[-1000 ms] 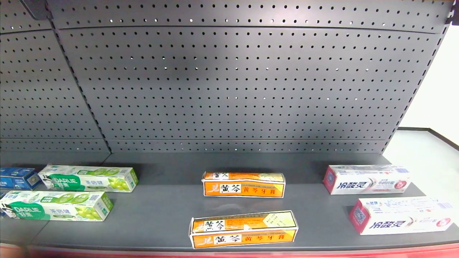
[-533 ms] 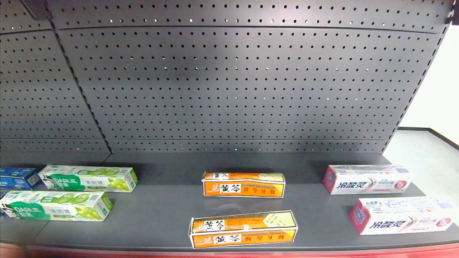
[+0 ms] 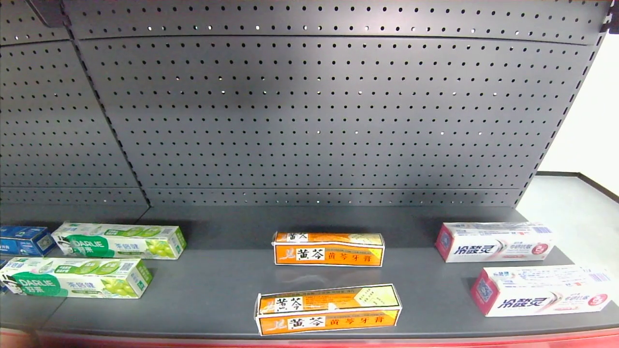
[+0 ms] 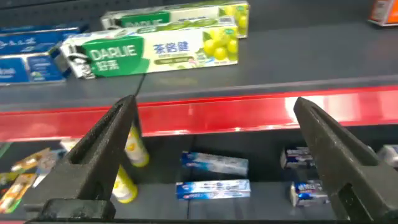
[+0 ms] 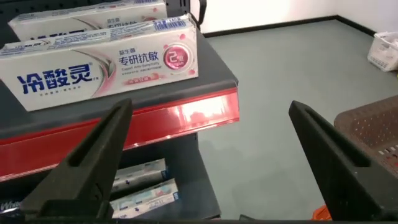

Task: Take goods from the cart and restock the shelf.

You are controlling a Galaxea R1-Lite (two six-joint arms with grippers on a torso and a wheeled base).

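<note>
I have my left gripper [image 4: 211,158] spread wide, jaws standing well apart and empty. My right gripper [image 5: 208,165] is the same: jaws parted wide, nothing between them.

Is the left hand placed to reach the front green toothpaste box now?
Probably yes: the left hand is open, only the red shelf edge lies between it and the front green toothpaste box, so it must rise first.

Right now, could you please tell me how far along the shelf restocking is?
Done: the shelf holds two green boxes, two orange boxes and two white boxes, in pairs. In hand: nothing; the left gripper and right gripper are open and empty, near the shelf's red edge. Left: the bare stretches between pairs likely take more stock.
</note>
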